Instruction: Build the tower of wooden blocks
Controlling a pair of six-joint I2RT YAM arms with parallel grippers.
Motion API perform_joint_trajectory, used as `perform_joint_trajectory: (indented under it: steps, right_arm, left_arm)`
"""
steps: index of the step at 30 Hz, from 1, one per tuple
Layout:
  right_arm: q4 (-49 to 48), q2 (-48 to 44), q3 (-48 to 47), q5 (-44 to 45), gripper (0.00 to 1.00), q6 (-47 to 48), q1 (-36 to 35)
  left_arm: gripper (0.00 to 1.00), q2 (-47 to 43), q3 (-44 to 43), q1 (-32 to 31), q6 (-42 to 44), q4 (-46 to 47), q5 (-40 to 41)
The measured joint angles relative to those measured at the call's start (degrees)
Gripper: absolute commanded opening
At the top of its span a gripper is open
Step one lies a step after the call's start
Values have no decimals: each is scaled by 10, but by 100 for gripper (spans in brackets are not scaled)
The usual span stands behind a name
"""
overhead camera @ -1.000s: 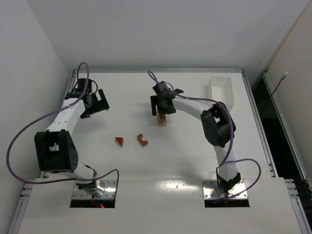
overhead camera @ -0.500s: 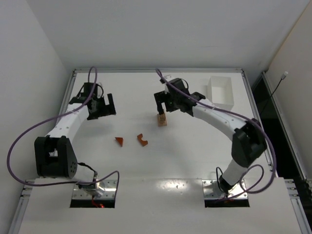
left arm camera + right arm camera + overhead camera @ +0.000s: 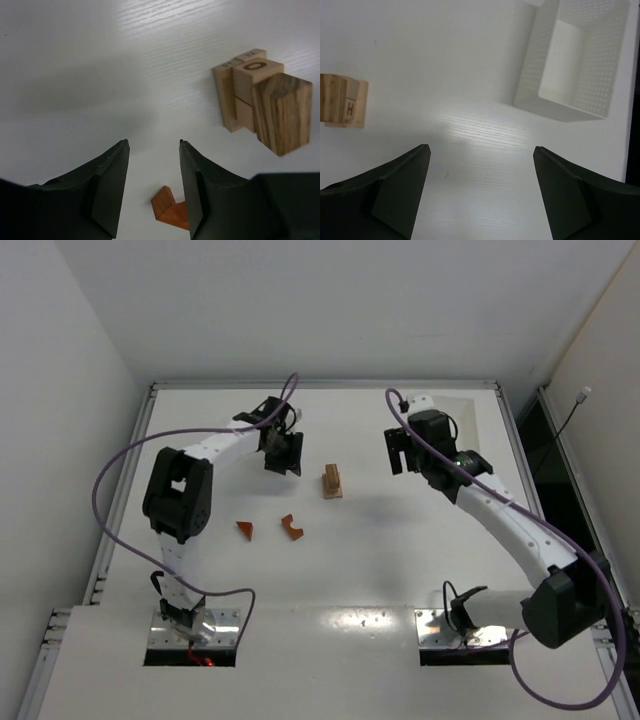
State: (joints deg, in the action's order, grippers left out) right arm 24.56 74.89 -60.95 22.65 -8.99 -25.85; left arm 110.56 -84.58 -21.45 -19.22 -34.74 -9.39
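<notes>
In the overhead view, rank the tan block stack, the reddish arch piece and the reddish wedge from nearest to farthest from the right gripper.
Measured from the right gripper:
1. tan block stack, just to its left, mid-view.
2. arch piece, farther left and lower in the view.
3. wedge, leftmost, beyond the arch piece.

Your left hand [image 3: 284, 454] hangs at upper centre-left of the top view, left arm folded sharply at the elbow, fingers narrowly parted around nothing. Your right hand [image 3: 398, 453] sits right of centre, right arm stretched long, fingers spread wide, empty.
</notes>
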Motion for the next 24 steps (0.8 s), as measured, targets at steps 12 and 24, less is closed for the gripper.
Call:
perform_joint_trajectory:
  steps: [12, 24]
  right_arm:
    - [26, -33, 24, 6, 81, 2, 73]
    - [30, -37, 32, -25, 81, -1, 99]
  left_arm:
    - [53, 96, -80, -32, -44, -29, 14]
    - [55, 96, -102, -66, -53, -28, 13]
